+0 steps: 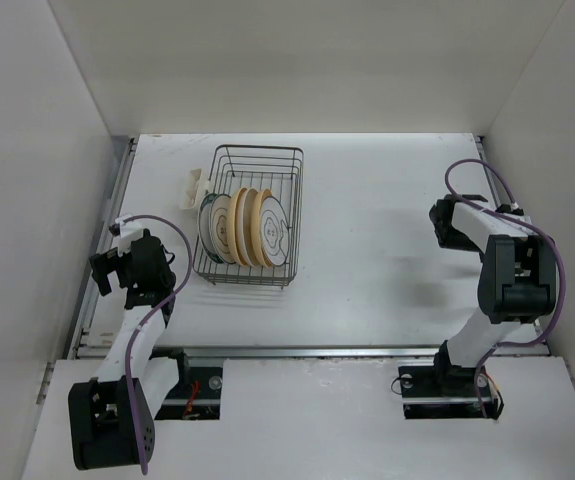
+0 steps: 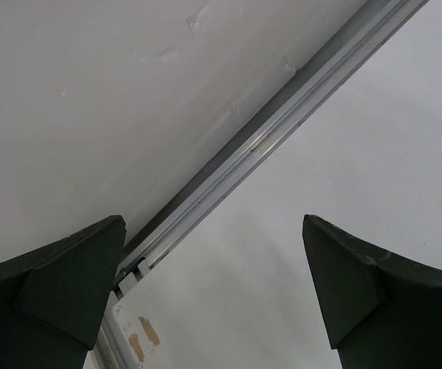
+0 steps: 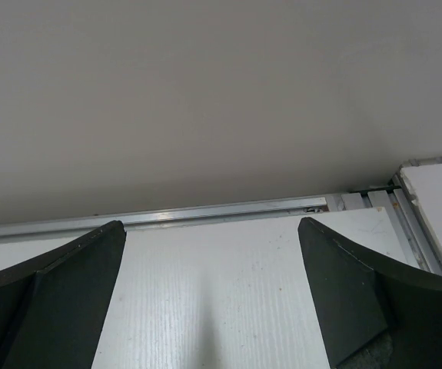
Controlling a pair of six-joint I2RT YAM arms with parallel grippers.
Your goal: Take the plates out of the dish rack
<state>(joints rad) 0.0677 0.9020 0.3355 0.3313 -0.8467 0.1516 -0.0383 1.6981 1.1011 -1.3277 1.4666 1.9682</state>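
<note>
The dish rack (image 1: 257,155) is a dark wire basket standing at the back left of the table. Several plates stand upright in its near half: yellow-tan ones (image 1: 244,226) in the middle and white ones with dark markings at the left (image 1: 210,228) and right (image 1: 277,232). My left gripper (image 1: 107,268) is open and empty, near the table's left edge, well to the left of the rack; its view shows bare table between the fingers (image 2: 74,277). My right gripper (image 1: 439,222) is open and empty at the far right, its fingers (image 3: 359,284) over bare table.
A cream plastic clip (image 1: 195,187) sits on the rack's left side. A metal rail (image 2: 267,138) runs along the left wall and another (image 3: 205,214) along the right wall. White enclosure walls stand on three sides.
</note>
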